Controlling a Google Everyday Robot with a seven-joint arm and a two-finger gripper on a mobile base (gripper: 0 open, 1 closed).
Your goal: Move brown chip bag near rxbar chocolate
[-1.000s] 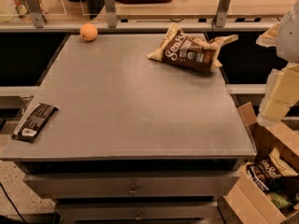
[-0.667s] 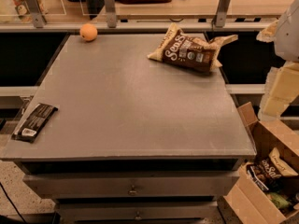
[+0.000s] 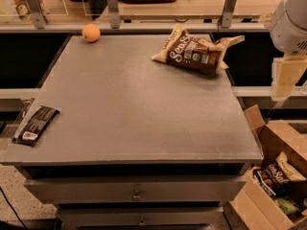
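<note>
The bench [image 3: 144, 109] held the brown chip bag [image 3: 194, 55] well apart from the rxbar chocolate [image 3: 36, 124]; the hand [image 3: 288, 78], open, hung beside the bench; approach-and-grasp was due next

Table [image 3: 134, 104] matt metal; brown chip bag [image 3: 194, 54] crinkly, glossy; rxbar chocolate [image 3: 36, 125] glossy wrapper; end effector [image 3: 287, 75], right edge, matt plastic.

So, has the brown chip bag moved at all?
No: brown chip bag holds the same spot relative to the orange; the hand hangs beyond the table's right edge.
</note>
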